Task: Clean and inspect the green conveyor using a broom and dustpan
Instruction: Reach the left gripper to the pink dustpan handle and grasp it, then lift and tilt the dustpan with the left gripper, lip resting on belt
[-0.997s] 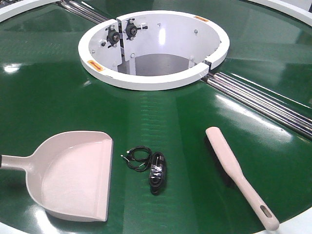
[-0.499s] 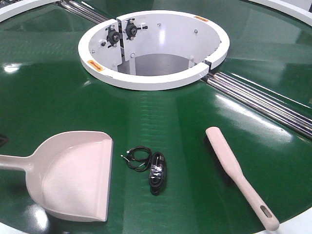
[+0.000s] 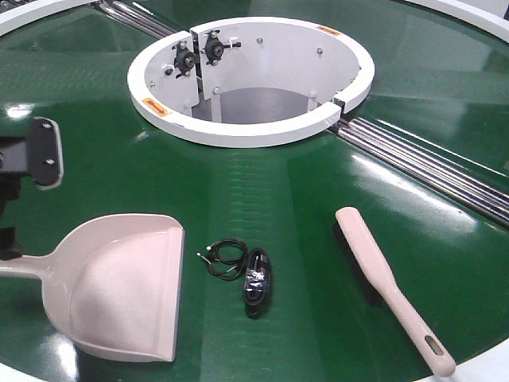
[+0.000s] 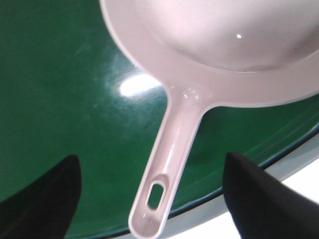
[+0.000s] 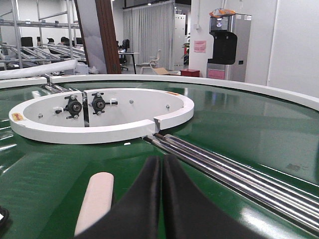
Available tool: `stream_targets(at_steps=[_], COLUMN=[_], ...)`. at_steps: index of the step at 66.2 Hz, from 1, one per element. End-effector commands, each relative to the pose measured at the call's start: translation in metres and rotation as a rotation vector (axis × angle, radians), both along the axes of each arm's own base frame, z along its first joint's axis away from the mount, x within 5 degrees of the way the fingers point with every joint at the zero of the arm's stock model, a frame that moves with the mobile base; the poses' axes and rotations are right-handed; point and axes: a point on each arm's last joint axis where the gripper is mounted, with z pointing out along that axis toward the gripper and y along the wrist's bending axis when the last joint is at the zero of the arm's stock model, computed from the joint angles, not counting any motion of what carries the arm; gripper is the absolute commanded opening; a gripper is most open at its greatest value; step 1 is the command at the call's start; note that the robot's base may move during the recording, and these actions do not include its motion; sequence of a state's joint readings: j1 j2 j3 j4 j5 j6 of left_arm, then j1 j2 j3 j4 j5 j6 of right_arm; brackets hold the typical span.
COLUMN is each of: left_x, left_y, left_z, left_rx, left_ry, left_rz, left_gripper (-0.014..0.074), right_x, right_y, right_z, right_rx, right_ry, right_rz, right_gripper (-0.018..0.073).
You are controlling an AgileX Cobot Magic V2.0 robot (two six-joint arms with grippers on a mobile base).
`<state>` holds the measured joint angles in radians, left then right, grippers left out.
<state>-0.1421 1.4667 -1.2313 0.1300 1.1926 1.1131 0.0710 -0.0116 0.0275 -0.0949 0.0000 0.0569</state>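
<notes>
The beige dustpan lies on the green conveyor at the front left, its handle pointing left. My left gripper is open at the left edge, above the handle. In the left wrist view the slotted handle lies between the wide-apart fingers, untouched; the left gripper holds nothing. The beige broom lies at the front right. My right gripper is shut and empty, held level well above the belt. It is out of the front view.
A black cable bundle lies between dustpan and broom. The white ring housing stands at the back middle, with metal rods running off to the right. The conveyor's white rim runs close to the handle end.
My left gripper has come into the front view at the left edge, open above the dustpan handle. Dustpan, broom and cable bundle have not moved.
</notes>
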Motion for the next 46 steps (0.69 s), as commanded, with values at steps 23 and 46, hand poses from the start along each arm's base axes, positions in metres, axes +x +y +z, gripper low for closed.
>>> stream_targets(at_steps=[23,46], left_x=[0.019,0.019], left_y=[-0.009,-0.008], left_z=[-0.017,-0.034], left_rx=[0.094,0.117], left_ry=[0.052,0.132], left_rz=[-0.075,-0.073], left_gripper=[0.0542,0.0583], right_x=[-0.001,-0.001], right_y=[0.001,0.001], right_z=[0.006,0.005], right_rx=[-0.002,-0.002], right_ry=[-0.077,-0.076], right_rz=[0.008,0.008], right_gripper=[-0.0008,-0.0008])
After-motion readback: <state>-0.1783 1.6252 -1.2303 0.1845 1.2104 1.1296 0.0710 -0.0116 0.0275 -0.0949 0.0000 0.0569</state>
